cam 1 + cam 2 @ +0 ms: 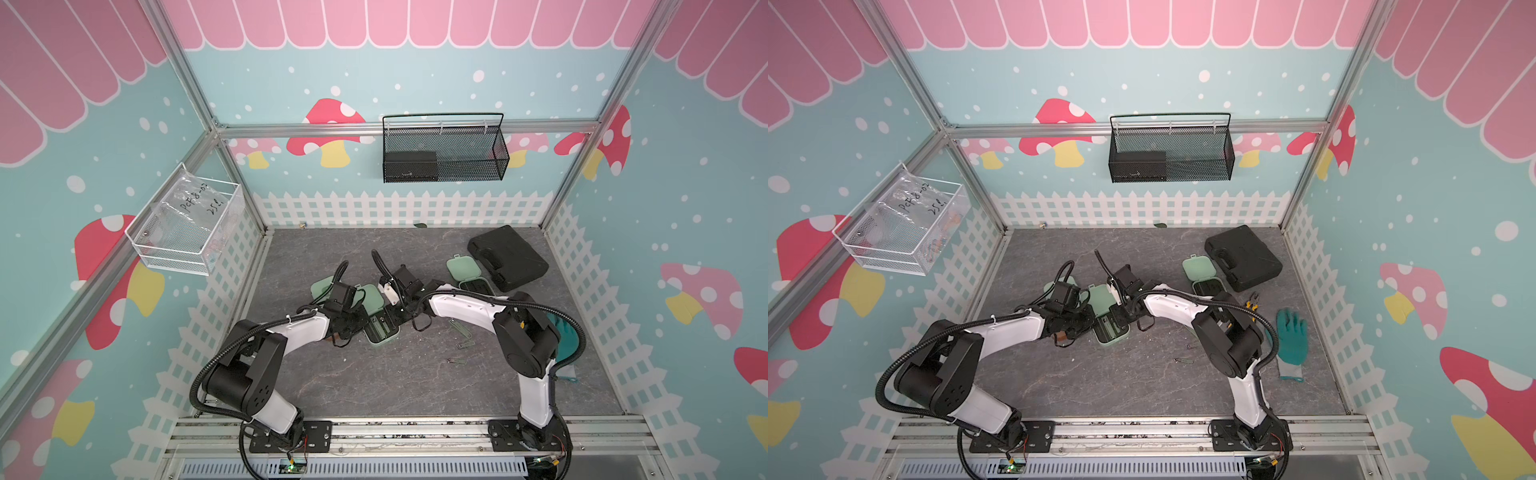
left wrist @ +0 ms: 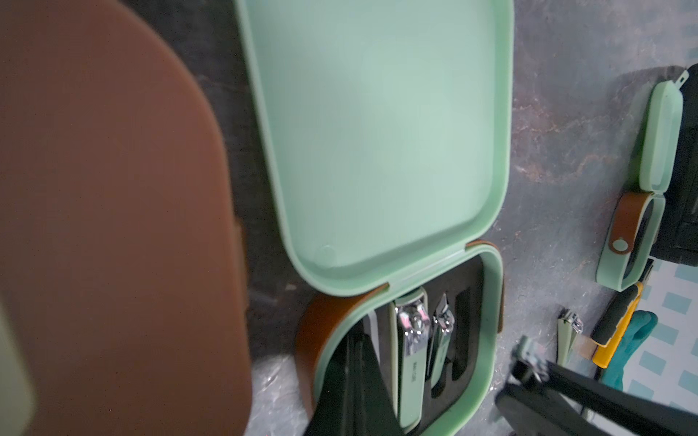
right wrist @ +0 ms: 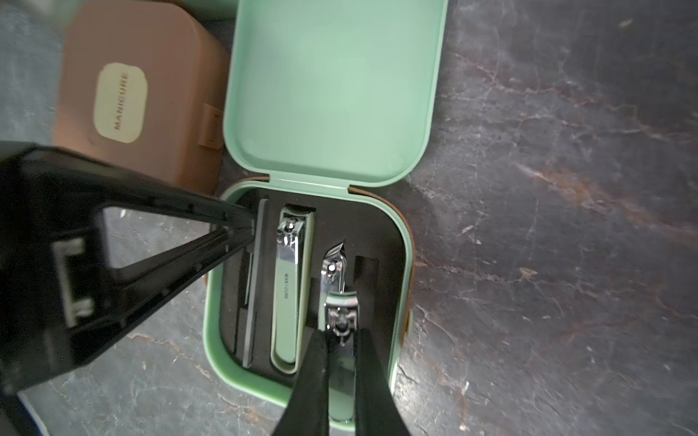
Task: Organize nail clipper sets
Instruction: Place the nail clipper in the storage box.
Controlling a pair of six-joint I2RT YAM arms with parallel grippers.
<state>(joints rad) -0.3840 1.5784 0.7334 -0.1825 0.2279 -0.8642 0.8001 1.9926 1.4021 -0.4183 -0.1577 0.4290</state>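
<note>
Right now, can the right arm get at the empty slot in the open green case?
Probably yes: the right pincer, shut on a small clipper, hangs over the case beside that slot; lid open, left pincer at the opposite edge.

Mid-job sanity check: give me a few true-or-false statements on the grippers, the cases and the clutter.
1. The right gripper is shut on a small nail clipper above the open mint case. True.
2. The brown case is open. False: it is closed, with its MANICURE label facing up.
3. A large clipper lies in a slot of the black insert. True.
4. The left gripper is wide open. False: it is shut, its tip at the edge of the black insert.
5. The teal glove lies in the open mint case. False: it lies on the table beside the right arm.
</note>
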